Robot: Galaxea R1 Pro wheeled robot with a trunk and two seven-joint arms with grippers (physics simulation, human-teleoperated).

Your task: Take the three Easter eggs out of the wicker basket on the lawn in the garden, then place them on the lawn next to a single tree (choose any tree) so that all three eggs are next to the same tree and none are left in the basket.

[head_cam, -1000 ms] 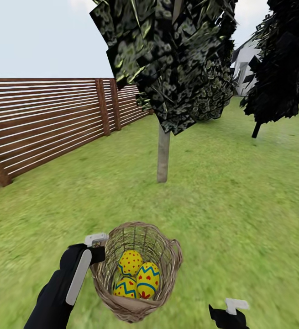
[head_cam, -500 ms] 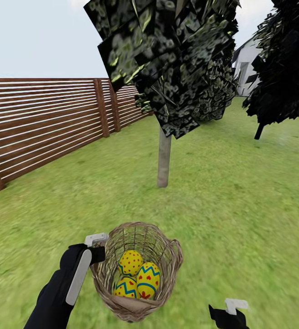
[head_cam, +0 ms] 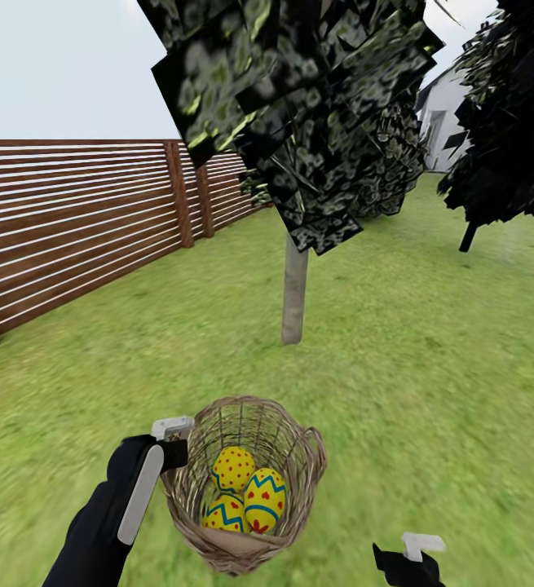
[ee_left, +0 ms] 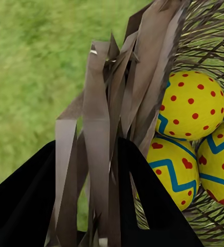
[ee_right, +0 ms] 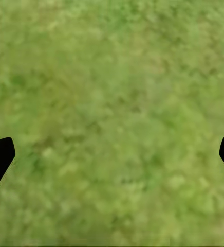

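Observation:
The wicker basket [head_cam: 303, 456] hangs low in the head view, held off the lawn [head_cam: 430, 367]. My left gripper [head_cam: 174, 444] is shut on its left rim. Inside lie three yellow Easter eggs: a red-dotted one [head_cam: 234, 467], one with hearts [head_cam: 265, 496] and a blue-zigzag one [head_cam: 222, 515]. The left wrist view has the black fingers [ee_left: 24, 200] pinching the wicker rim [ee_left: 107, 118], with the eggs [ee_left: 191, 105] just behind it. My right gripper [head_cam: 409, 562] is open at the lower right, with grass between its fingertips [ee_right: 0, 154]. The tree [head_cam: 294, 297] stands straight ahead, a few steps off.
A brown slat fence [head_cam: 71, 220] runs along the left. A second dark tree [head_cam: 503, 122] and a white house [head_cam: 442, 110] stand at the far right. Grass surrounds the trunk on all sides, and the low canopy [head_cam: 299, 106] overhangs it.
The whole view has crept forward: the tree and its canopy loom larger and the fence has slid left. Basket, eggs and both grippers keep their places in the picture.

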